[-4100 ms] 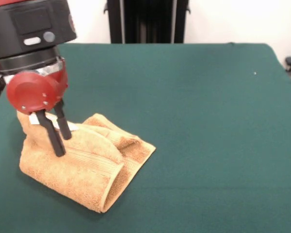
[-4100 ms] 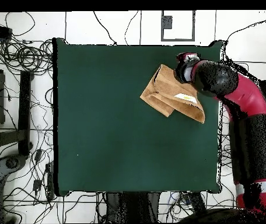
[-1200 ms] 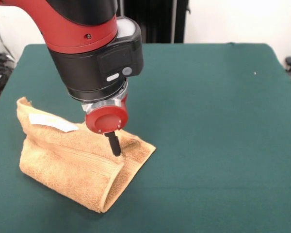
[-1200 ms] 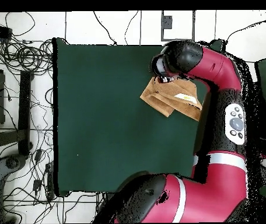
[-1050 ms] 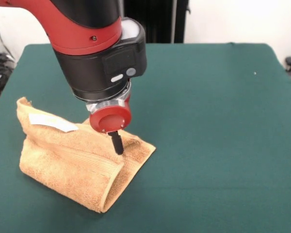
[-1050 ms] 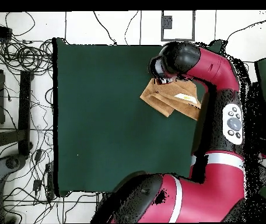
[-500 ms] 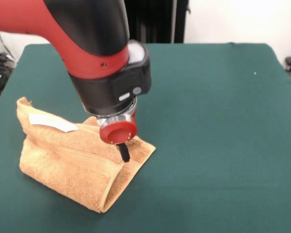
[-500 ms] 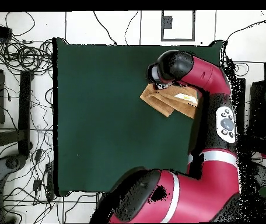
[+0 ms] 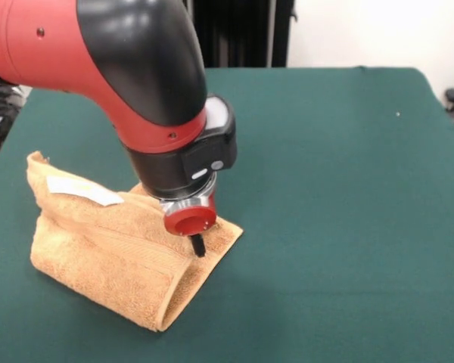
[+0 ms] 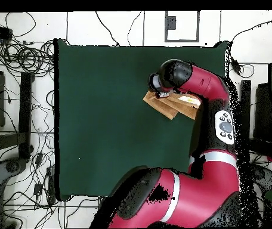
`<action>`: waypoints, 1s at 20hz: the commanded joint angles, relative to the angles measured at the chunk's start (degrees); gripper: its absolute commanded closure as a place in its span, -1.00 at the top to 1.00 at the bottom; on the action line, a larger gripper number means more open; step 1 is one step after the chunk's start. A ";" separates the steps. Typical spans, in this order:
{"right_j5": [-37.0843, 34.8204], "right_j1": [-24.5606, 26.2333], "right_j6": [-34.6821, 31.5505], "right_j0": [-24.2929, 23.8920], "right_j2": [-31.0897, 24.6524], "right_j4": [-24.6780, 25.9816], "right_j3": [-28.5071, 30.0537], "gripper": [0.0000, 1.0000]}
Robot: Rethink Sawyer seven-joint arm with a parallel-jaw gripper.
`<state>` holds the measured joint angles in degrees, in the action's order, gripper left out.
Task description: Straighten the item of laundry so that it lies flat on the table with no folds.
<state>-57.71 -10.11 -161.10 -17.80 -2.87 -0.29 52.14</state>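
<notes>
Four seconds ago the gripper [image 9: 198, 246] stood over the left, raised end of the towel [image 9: 106, 249], near the white tag [image 9: 84, 190], with two dark fingers apart. Since then the arm [image 9: 113, 68] has swung across to the towel's right corner and has come down, so the tip now meets the cloth there. In the overhead view, the arm now covers more of the towel [image 10: 162, 104] than before.

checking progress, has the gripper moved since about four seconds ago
Yes. In the front view the gripper has gone from the towel's tagged left end to its right corner, and sits lower.
</notes>
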 commanded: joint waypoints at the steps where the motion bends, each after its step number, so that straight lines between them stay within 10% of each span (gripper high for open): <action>1: -3.08 -0.38 -9.67 3.58 0.68 -2.36 7.61 1.00; 20: -6.53 0.76 -9.32 5.25 4.37 -2.50 6.34 1.00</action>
<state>-59.40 -10.44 -161.10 -15.62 1.74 -0.83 53.30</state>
